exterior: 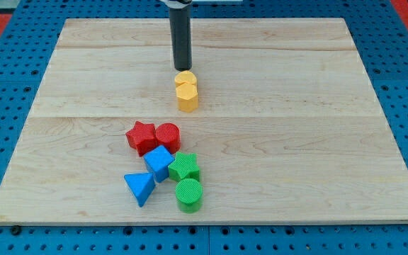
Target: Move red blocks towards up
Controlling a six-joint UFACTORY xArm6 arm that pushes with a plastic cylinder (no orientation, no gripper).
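A red star block [141, 137] and a red round block [167, 135] sit side by side, touching, a little left of the board's middle. My tip [182, 68] is the lower end of a dark rod coming down from the view's top. It stands well above the red blocks in the view, just above two yellow blocks [186, 92] that sit pressed together.
Below the red blocks lie a blue cube [159, 163], a green star [184, 167], a blue triangle [141, 187] and a green cylinder [188, 195], all clustered. The wooden board [296, 142] rests on a blue pegboard table.
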